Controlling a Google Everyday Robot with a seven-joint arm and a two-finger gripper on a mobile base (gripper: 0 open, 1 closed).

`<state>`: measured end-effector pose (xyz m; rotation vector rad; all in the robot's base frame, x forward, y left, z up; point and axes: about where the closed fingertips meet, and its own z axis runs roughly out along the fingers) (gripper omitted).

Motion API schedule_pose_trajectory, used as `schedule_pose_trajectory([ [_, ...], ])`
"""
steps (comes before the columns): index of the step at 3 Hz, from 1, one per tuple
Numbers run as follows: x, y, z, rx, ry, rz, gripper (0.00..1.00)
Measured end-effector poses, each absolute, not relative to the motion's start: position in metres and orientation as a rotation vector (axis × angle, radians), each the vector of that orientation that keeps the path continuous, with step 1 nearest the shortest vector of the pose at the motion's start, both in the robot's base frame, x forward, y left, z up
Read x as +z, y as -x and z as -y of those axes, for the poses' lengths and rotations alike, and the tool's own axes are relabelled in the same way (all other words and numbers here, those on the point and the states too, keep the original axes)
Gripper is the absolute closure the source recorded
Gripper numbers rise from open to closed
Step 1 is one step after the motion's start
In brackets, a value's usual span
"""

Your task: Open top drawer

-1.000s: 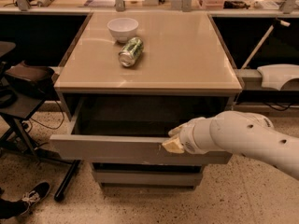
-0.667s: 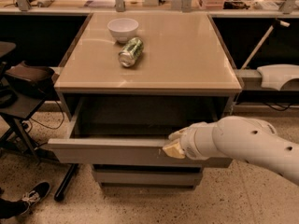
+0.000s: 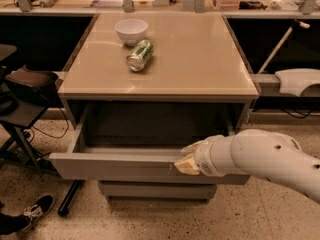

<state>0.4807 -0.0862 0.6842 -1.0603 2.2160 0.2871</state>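
The top drawer (image 3: 115,167) is a wide, shallow grey drawer, pulled well out from under the beige cabinet top (image 3: 200,59). Its plain grey inside shows and holds nothing I can see. My gripper (image 3: 186,160) is at the end of the white arm (image 3: 270,161) that comes in from the right. It sits at the top edge of the drawer's front panel, right of centre, with pale fingertips hooked over the edge. The arm hides the right part of the front panel.
A white bowl (image 3: 131,31) and a green can (image 3: 139,55) lying on its side rest on the cabinet top. A lower drawer front (image 3: 155,190) shows below. A black chair (image 3: 20,109) and a shoe (image 3: 32,209) are at left. A white object (image 3: 299,80) is at right.
The drawer has slid further out toward the camera, and my gripper has moved with it along its front edge.
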Motion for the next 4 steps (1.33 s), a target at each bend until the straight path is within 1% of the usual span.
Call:
schedule_pose_trajectory([
  [1,0.687,-0.480,0.085,0.287,1.060,-2.216,1.00],
  [4,0.684,-0.453,0.088,0.309,1.050,-2.229,1.00],
])
